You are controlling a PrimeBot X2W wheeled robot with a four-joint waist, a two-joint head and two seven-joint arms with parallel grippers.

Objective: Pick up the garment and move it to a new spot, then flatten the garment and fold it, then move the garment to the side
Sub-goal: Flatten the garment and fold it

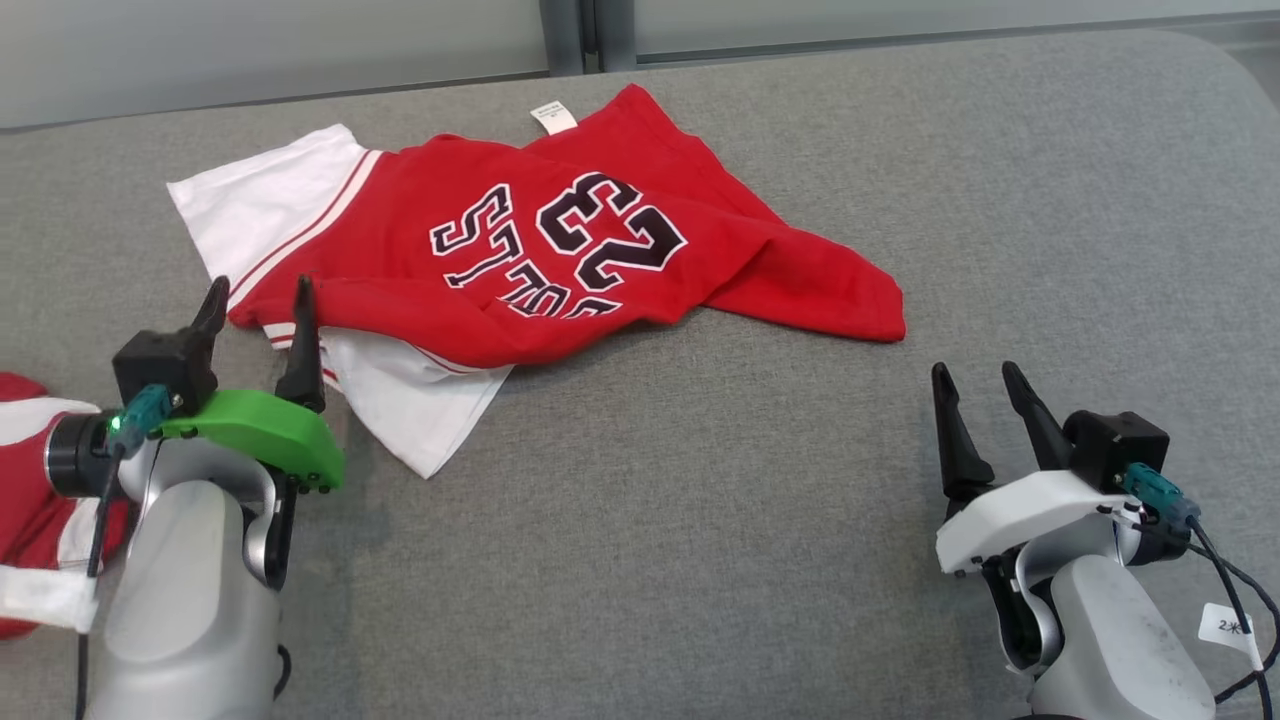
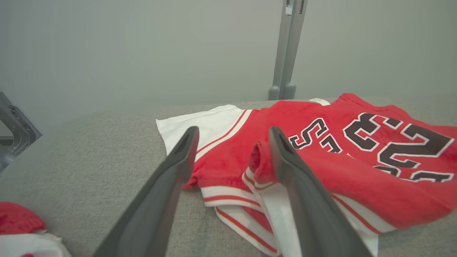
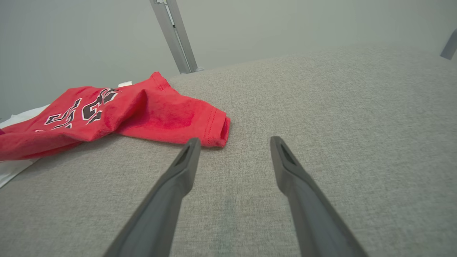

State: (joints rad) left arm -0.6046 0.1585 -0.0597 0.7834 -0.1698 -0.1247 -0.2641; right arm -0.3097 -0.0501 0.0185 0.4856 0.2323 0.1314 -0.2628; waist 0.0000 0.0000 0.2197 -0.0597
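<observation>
The garment (image 1: 540,240) is a red jersey with white sleeves and dark "23" lettering, lying crumpled on the grey table (image 1: 700,520). My left gripper (image 1: 258,300) stands open at the jersey's near-left corner, its fingertips at the striped hem and nothing clamped between them. In the left wrist view the garment (image 2: 321,160) lies just beyond the open left gripper (image 2: 232,137). My right gripper (image 1: 975,380) is open over bare table, apart from the jersey's right end. The right wrist view has the garment (image 3: 142,110) to the left of the open right gripper (image 3: 234,142).
A second red and white cloth (image 1: 30,500) lies at the table's near-left edge beside my left forearm. A grey post (image 1: 570,35) stands behind the table's far edge, before a pale wall. Bare table stretches to the right and front of the jersey.
</observation>
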